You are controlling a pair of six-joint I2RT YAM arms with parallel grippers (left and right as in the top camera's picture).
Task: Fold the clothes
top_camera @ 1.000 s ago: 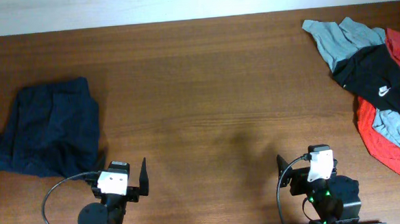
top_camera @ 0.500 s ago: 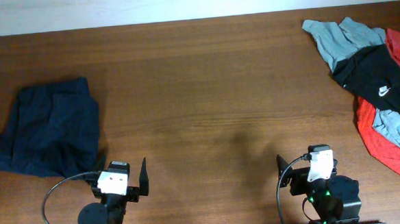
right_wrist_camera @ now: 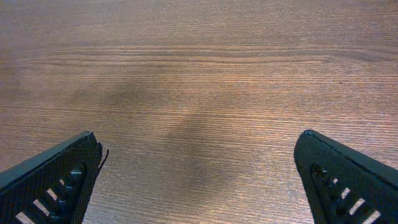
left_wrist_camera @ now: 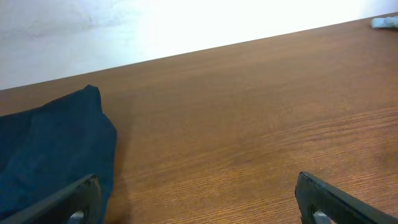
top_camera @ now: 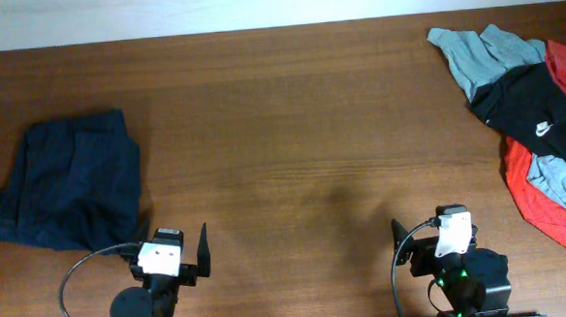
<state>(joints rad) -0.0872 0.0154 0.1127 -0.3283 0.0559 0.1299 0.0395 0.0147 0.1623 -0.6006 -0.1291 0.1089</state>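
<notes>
risk: the black t-shirt [top_camera: 537, 106] lies tangled between a grey-blue shirt [top_camera: 472, 56] and a red garment [top_camera: 522, 190], so a careless pinch would likely drag those along. it sits at the table's [top_camera: 291, 129] far right, well apart from the right gripper [right_wrist_camera: 199, 186] and farther from the left gripper [left_wrist_camera: 199, 202]. both sets of jaws are spread and hold nothing.
</notes>
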